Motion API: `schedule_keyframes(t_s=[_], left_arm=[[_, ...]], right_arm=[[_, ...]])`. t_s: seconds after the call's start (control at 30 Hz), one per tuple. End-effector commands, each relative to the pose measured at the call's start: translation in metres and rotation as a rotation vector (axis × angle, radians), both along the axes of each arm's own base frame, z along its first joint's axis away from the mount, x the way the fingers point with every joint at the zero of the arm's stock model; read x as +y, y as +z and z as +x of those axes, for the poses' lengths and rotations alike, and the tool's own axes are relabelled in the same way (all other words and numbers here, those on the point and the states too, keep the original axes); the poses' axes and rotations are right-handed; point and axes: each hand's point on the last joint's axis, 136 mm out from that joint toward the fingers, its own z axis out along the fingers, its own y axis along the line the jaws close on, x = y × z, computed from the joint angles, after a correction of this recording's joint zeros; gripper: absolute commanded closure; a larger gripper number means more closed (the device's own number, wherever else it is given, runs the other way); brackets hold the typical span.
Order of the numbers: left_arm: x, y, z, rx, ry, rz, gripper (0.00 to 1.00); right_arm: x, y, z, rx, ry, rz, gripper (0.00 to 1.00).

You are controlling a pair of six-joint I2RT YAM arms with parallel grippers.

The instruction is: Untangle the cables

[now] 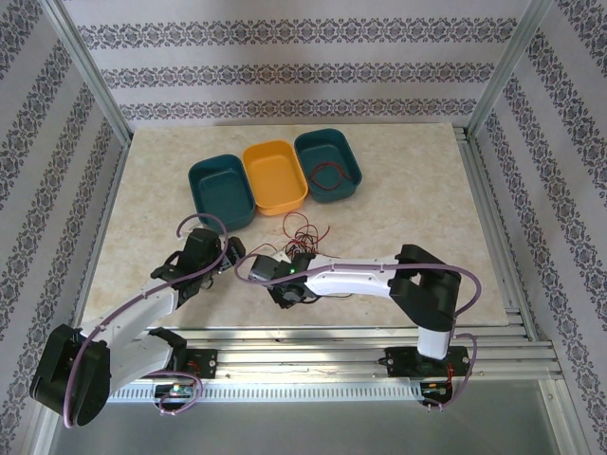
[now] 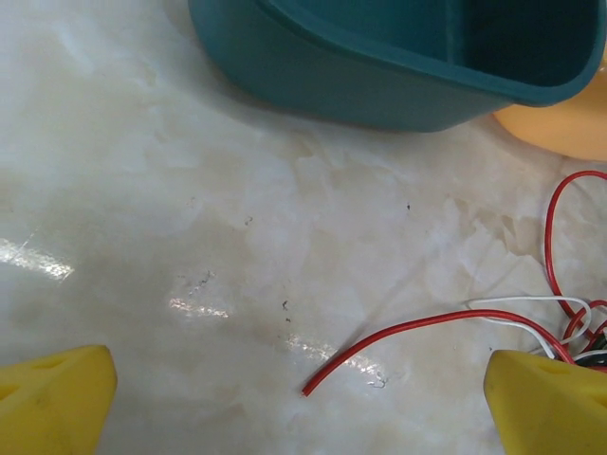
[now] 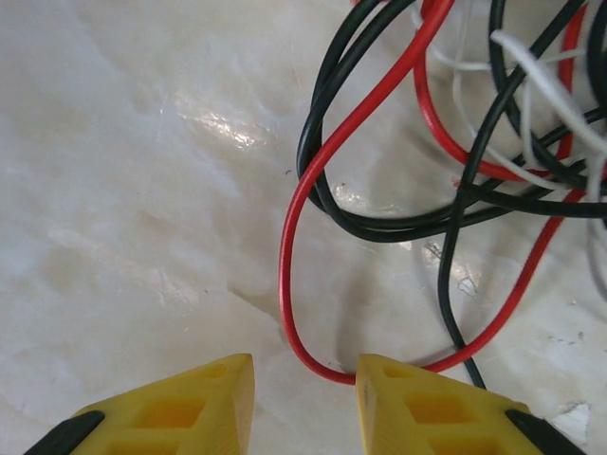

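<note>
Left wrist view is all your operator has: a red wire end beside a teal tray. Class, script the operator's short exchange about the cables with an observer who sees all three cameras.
Operator: Where does my red wire lead?
Observer: Into a tangle of red, black and white cables on the table in front of the yellow tray.
Operator: Is the right gripper on it?
Observer: Not gripping. It is open at the tangle's edge, with a red loop reaching into the gap between its fingers.
</note>
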Motion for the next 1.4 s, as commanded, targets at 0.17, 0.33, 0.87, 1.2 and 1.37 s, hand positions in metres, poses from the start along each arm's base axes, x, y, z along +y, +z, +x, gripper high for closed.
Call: schedule_keyframes(t_s=[0.17, 0.33, 0.87, 1.2, 1.37], left_arm=[[0.007, -0.011, -0.009, 0.032, 0.026, 0.002, 0.01], [0.007, -0.013, -0.01, 0.031, 0.025, -0.002, 0.01], [0.002, -0.012, -0.011, 0.015, -0.009, -0.016, 0.01], [-0.014, 0.001, -0.002, -0.036, -0.092, -0.053, 0.01], [-0.023, 0.009, 0.003, -0.059, -0.146, -0.063, 0.01]], right_arm=[[0.007, -0.01, 0.0, 0.028, 0.022, -0.016, 0.67], [0.006, -0.018, -0.002, 0.041, 0.019, -0.024, 0.73], [0.016, 0.023, 0.01, -0.025, -0.016, 0.075, 1.0], [0.017, 0.085, 0.019, -0.114, -0.021, 0.191, 1.0], [0.012, 0.112, 0.023, -0.143, -0.027, 0.251, 1.0]])
